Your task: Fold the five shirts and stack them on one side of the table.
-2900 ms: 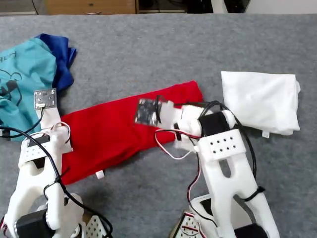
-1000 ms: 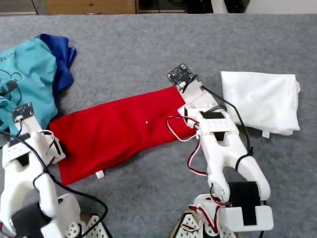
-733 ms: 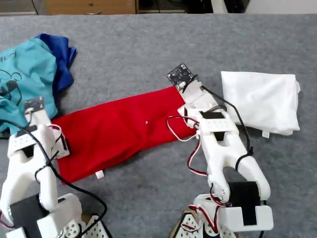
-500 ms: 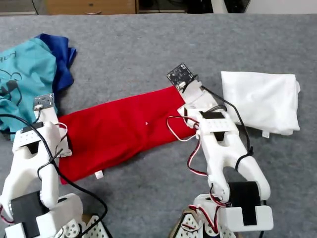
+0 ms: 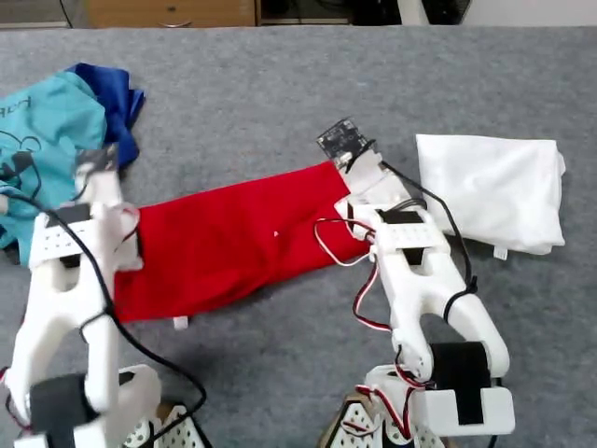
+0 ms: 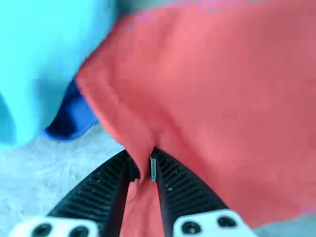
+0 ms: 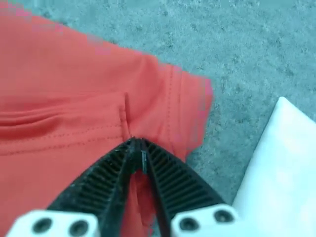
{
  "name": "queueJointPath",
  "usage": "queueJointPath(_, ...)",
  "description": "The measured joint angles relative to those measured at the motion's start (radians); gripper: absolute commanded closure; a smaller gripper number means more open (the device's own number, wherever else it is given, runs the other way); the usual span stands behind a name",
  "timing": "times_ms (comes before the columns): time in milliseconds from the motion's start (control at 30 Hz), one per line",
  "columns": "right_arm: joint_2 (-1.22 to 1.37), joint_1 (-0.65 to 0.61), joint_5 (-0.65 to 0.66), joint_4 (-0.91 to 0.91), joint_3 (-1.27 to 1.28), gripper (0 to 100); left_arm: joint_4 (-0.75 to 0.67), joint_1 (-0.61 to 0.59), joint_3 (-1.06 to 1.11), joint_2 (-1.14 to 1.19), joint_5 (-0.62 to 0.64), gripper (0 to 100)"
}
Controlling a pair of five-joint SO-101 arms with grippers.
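From above, your red shirt [image 5: 233,243] lies mid-table [image 5: 280,93], with its long axis running side to side. Left wrist: the left gripper [image 6: 143,170] is pinched shut on one end, beside the teal shirt [image 6: 44,59]. Right wrist: the right gripper [image 7: 137,148] clamps the opposite hem, near the white shirt [image 7: 281,163].

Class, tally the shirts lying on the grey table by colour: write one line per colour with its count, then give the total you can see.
Red shirt: 1
White shirt: 1
Teal shirt: 1
Blue shirt: 1
Total: 4 shirts
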Motion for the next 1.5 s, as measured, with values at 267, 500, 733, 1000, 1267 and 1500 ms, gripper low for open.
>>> queueJointPath(267, -0.048, 0.092, -0.244, -0.213, -0.037, 99.6, 0.101, 0.408, -0.242, -0.015, 0.235, 98)
queueJointPath(500, -0.008, 0.199, -0.146, -0.219, -0.19, 99.5, 0.101, 0.634, -0.509, 0.229, 0.275, 98)
queueJointPath(733, 0.087, 0.379, -0.126, -0.175, -0.354, 99.5, 0.107, 0.764, -0.848, 0.528, 0.305, 98)
queueJointPath(1000, 0.17, 0.542, -0.127, -0.075, -0.543, 99.5, 0.11, 0.836, -1.192, 0.847, 0.334, 98)
queueJointPath(1267, 0.19, 0.554, -0.123, -0.068, -0.559, 99.5, 0.112, 0.881, -1.461, 1.068, 0.336, 98)
queueJointPath(1500, 0.195, 0.554, -0.123, -0.068, -0.559, 99.4, 0.112, 0.887, -1.54, 1.142, 0.336, 95)
